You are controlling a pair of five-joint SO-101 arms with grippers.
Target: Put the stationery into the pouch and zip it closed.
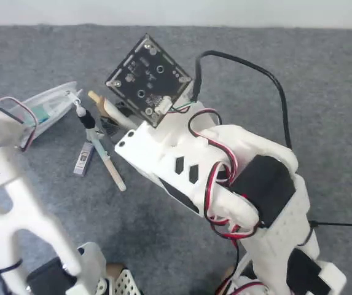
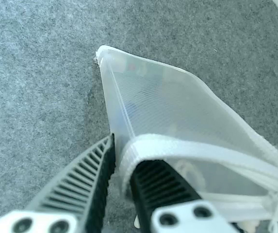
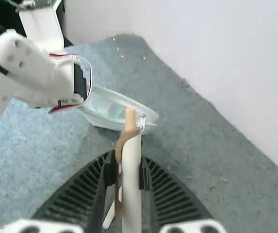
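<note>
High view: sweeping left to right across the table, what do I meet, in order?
pouch → small flat grey-and-white item → pen lying on the mat → wrist-mounted circuit board → black cable

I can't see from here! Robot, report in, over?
Left jaws shut on pouch rim, pouch unzipped. Right jaws shut on cream pen, tip near its mouth. Second pen and small grey item on the mat. Nothing in the way.
</note>
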